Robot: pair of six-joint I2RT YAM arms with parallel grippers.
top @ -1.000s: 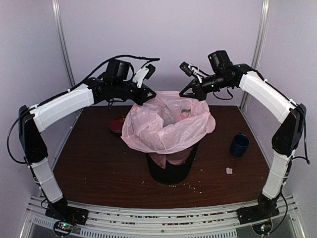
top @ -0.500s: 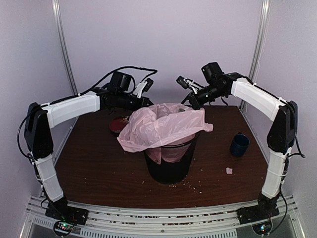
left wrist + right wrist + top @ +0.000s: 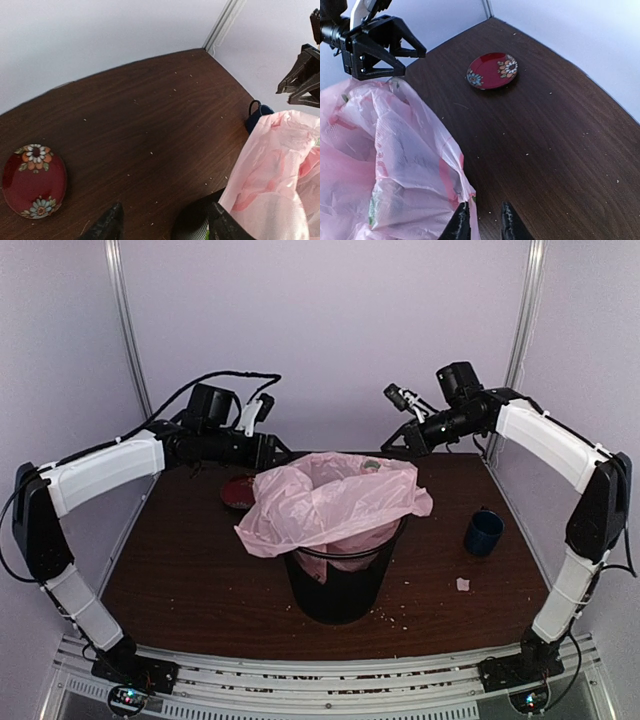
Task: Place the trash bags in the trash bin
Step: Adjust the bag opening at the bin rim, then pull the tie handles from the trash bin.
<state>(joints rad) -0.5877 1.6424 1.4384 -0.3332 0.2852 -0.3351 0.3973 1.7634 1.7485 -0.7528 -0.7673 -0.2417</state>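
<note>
The pale-pink trash bag [image 3: 335, 502] lies crumpled over the mouth of the black mesh trash bin [image 3: 340, 580], its edges spilling over the rim. Behind the bin's left side my left gripper [image 3: 278, 452] hangs open and holds nothing. In the left wrist view its gripper [image 3: 165, 227] frames bare table, with the bin rim [image 3: 192, 225] and the bag [image 3: 280, 175] to the right. My right gripper [image 3: 393, 444] hovers behind the bin's right side. In the right wrist view its gripper [image 3: 482, 225] is slightly open, and the bag edge [image 3: 420, 165] brushes its left finger.
A red flowered plate [image 3: 238, 490] lies on the brown table left of the bin. A dark-blue mug [image 3: 484, 532] stands at the right, with a small pale scrap [image 3: 463, 584] in front of it. Crumbs dot the table around the bin.
Both grippers have opened, let go of the bag's rim and drawn back outward. The bag has dropped and settled lower over the bin.
</note>
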